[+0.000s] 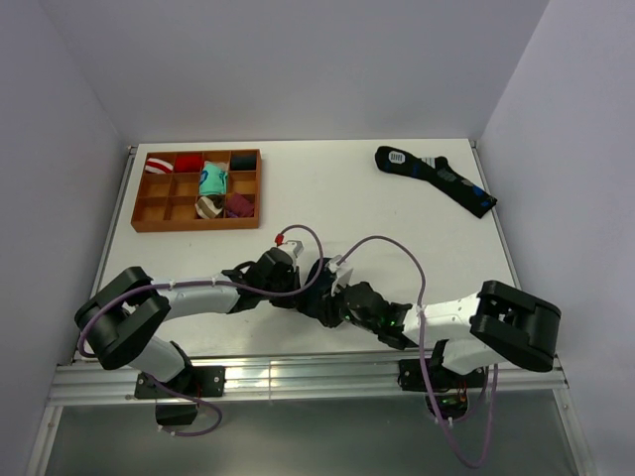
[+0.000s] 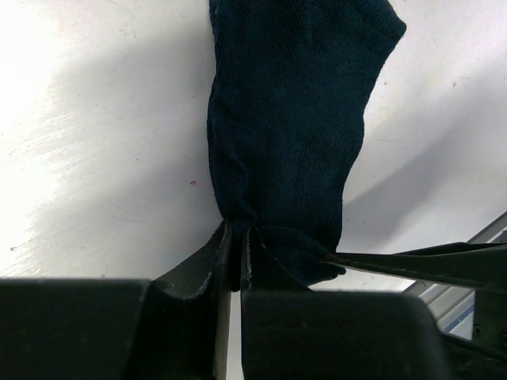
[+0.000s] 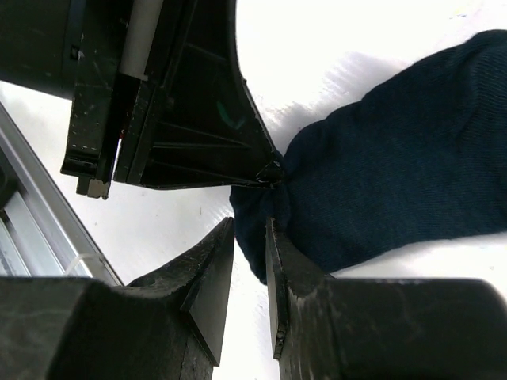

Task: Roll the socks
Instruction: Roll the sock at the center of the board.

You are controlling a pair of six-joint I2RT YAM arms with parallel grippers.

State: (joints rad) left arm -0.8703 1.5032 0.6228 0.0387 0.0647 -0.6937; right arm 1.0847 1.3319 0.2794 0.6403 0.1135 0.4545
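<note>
Bimanual sock rolling, opening stage. The socks (image 2: pixel 285 142), a short dark navy pair, lie flat and full length on the white counter (image 2: pixel 95 158), close to its near edge and roughly midway between the two arm bases, as the overhead view shows. No coil or turn of fabric is visible along the pair; only the near end is gathered into a small pucker, so the roll is judged to be barely begun, with the whole length left to wind up and the finished bundle left to secure. The left claw (image 2: pixel 235 253) is closed almost completely, its two fingers pinching that puckered near end, with a fold of fabric caught between them. The right claw (image 3: pixel 250 253) stands just beside it at the same end, jaws parted by a narrow slit; the rounded edge of the socks reaches the fingertips, and whether any fabric is gripped there cannot be told. In the left wrist view one right finger (image 2: pixel 412 265) touches the corner of the pair. Well apart at the far side are a compartmented orange tray (image 1: pixel 149 220) with colourful sock bundles (image 1: pixel 211 180) and a longer black sock (image 1: pixel 437 178) with blue patches
</note>
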